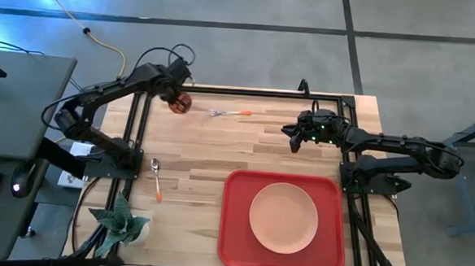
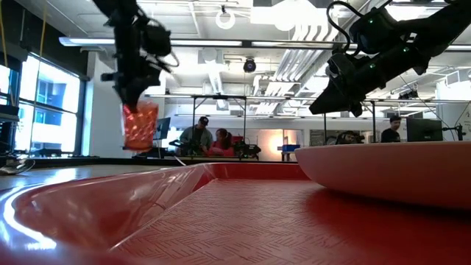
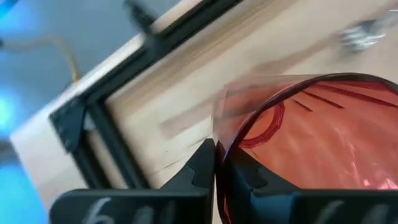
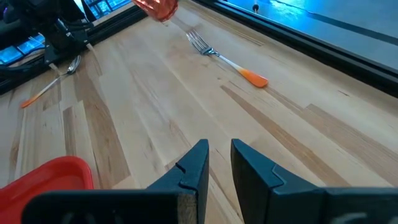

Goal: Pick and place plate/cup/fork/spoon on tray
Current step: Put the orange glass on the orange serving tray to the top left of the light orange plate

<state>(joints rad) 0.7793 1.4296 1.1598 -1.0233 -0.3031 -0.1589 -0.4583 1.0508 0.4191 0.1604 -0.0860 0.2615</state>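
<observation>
Cup sits pinched in our left gripper at the bench's far-left corner; tray lies diagonally opposite, near-right. Right gripper narrow, empty.

The wooden table carries four items directly on its surface. The red tray, taken here as the landmark, sits at the table's near-right area. The fork lies beyond the tray near the far edge, tines pointing left. The spoon lies well left of the tray. A small potted plant stands farther left, at the near-left corner.
</observation>
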